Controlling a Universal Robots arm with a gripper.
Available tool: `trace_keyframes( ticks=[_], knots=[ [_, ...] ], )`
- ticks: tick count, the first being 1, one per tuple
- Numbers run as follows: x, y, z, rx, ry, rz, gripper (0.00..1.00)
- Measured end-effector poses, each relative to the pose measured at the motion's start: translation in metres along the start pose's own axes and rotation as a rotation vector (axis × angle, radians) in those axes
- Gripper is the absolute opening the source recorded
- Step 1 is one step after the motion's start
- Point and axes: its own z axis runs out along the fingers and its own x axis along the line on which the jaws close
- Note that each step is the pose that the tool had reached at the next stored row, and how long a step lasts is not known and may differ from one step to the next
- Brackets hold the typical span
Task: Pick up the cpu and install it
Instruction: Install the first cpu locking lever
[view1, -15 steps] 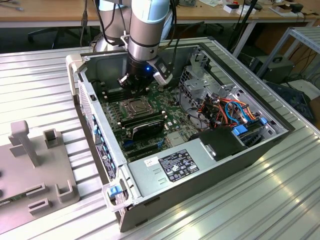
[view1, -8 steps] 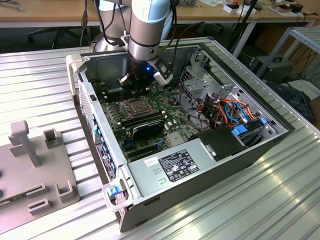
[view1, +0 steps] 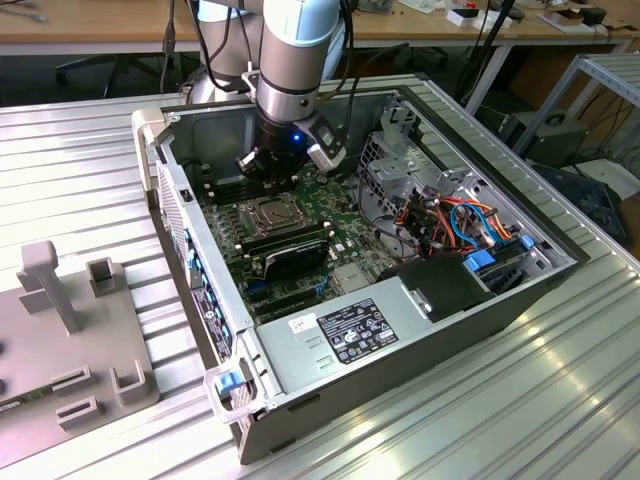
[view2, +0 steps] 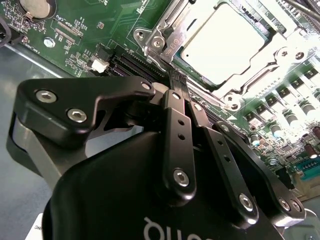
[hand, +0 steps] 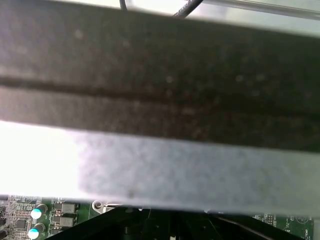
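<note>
The cpu (view2: 227, 42) lies flat in the motherboard socket, its silver top bright under the light, with the metal socket frame (view2: 150, 37) around it. In the exterior view the cpu (view1: 268, 212) sits in the middle of the green board inside the open computer case. My gripper (view2: 176, 79) hangs just beside the socket's edge, its black fingers (view2: 175, 107) drawn together and shut with nothing between them. From outside, the gripper (view1: 272, 182) hovers low over the board just behind the socket.
Black memory modules (view1: 285, 250) lie beside the socket. A power supply (view1: 350, 335) and a bundle of coloured cables (view1: 450, 225) crowd the case's near and right parts. The case wall (hand: 160, 100) passes close by. A grey fixture (view1: 70, 330) stands on the table at the exterior view's left.
</note>
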Motion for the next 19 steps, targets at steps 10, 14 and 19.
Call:
trace_keyframes(
  ticks=[10, 14, 19],
  knots=[
    [0.0000, 0.0011, 0.0008, -0.0001, 0.0002, 0.000, 0.11],
    [-0.0003, 0.0015, -0.0021, -0.0004, -0.0001, 0.000, 0.11],
    [-0.0006, 0.0020, -0.0076, -0.0004, -0.0001, 0.000, 0.11]
  ],
)
